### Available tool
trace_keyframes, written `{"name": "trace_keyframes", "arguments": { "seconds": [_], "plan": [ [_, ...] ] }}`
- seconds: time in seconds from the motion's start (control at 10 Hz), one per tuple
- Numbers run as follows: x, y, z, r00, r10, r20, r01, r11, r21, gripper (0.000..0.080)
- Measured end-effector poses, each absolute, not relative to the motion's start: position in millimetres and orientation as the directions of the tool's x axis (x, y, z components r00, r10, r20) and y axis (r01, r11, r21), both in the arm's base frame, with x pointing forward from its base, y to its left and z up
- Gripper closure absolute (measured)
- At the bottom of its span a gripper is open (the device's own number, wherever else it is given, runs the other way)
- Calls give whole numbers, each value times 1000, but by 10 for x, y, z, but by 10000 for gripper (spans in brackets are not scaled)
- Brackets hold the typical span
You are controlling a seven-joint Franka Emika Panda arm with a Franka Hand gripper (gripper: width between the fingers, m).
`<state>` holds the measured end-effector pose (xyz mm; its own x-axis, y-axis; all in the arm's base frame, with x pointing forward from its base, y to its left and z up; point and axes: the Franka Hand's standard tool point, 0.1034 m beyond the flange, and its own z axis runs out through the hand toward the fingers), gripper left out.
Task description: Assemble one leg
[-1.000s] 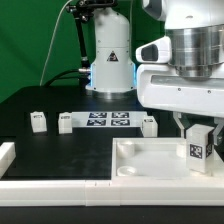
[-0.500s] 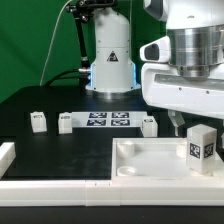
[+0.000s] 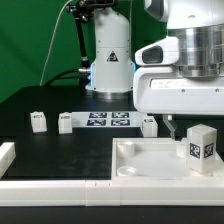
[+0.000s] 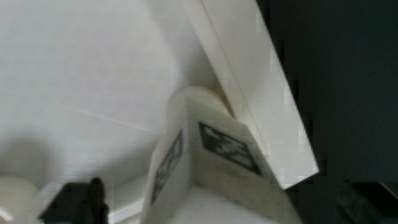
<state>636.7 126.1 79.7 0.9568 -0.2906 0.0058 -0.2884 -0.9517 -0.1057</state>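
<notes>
At lower right of the exterior frame, we note the leg (image 3: 200,144) upright in the tray (image 3: 150,158), long axis vertical, just below the released gripper (image 3: 186,120), which grips nothing.

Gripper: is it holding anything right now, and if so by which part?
Nothing is held. The gripper hangs clear of the leg, which stands upright on its own in the tray.

White leg (image 3: 201,140) with black-and-white square tag (image 3: 197,152); white tray (image 3: 150,161)
</notes>
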Motion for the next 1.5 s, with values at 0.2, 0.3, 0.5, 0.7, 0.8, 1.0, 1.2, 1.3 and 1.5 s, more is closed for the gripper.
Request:
{"name": "trace_keyframes", "arguments": {
  "seconds": [0.2,0.3,0.5,0.7,0.8,1.0,1.2,1.3,1.5],
  "plan": [
    [6368,1304,801,998,-58,34,-55,-994,-93,151],
    [6368,1305,801,999,24,41,27,-996,-89,151],
    [6375,1264,800,979,194,56,198,-977,-79,151],
    [6382,1208,796,931,360,68,364,-929,-64,151],
    [6382,1209,796,926,371,68,375,-925,-63,163],
    [6382,1208,796,927,369,68,373,-926,-63,334],
    [6383,1204,796,932,357,68,361,-930,-64,509],
    [6383,1205,797,934,351,67,356,-932,-65,509],
    [6386,1197,790,985,160,63,165,-984,-75,509]
  ]
}}
